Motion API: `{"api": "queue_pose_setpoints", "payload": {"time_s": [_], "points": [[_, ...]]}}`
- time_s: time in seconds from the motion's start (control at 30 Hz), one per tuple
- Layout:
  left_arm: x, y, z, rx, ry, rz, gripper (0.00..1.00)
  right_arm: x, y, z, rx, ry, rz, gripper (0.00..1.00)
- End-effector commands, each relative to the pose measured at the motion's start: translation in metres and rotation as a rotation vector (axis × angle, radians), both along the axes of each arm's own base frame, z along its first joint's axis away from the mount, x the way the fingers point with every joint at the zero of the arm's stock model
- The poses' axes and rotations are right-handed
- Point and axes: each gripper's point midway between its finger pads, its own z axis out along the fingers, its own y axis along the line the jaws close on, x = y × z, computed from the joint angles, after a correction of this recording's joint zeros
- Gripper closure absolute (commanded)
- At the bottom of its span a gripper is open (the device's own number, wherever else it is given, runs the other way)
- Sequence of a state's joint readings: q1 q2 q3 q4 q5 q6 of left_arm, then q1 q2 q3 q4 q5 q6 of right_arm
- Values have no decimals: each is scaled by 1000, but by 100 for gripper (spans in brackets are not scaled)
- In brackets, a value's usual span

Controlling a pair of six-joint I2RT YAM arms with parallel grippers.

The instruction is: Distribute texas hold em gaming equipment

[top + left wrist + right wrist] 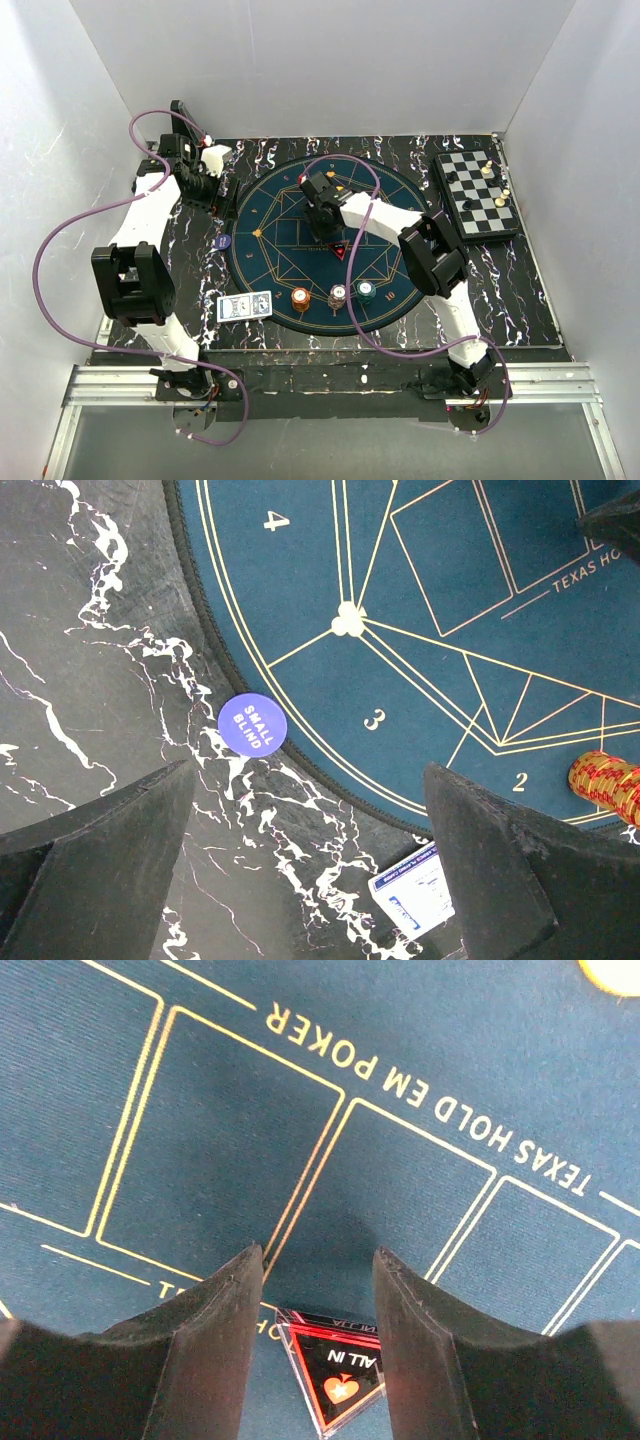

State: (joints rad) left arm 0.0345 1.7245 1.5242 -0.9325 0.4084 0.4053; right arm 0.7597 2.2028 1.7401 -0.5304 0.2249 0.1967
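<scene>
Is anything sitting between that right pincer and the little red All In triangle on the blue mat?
Nothing visible does. The right pincer hangs open over the blue mat, and the red triangle lies flat on the felt, seen in the gap between its fingers, with nothing lying over it.

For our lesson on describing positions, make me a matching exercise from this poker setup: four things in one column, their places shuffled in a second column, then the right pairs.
Things
1. Small Blind disc
2. All In triangle
3. chessboard
4. orange chip stack

Places
A. far right corner of the table
B. on the round mat, by its near rim
C. on the table, just off the mat's left edge
D. near the mat's middle

Pairs: 1-C, 2-D, 3-A, 4-B
</scene>
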Motion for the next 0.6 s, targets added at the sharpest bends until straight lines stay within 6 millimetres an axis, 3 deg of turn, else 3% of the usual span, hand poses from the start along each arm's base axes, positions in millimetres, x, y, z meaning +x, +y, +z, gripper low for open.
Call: {"api": "queue_pose_setpoints", "payload": {"time_s": [0.0,0.33,0.47,0.57], "points": [[-6,-2,21,-2,-49,-18,2,-5,-27,4,-39,-2,-62,46],[-6,-1,26,9,-65,-19,2,-40,-83,-8,-96,13,-162,55],[-6,-1,27,9,-69,-21,2,-44,-118,-6,-147,8,-281,69],[-7,-1,26,11,-65,-23,2,-49,-146,-4,-168,14,-372,71]]}}
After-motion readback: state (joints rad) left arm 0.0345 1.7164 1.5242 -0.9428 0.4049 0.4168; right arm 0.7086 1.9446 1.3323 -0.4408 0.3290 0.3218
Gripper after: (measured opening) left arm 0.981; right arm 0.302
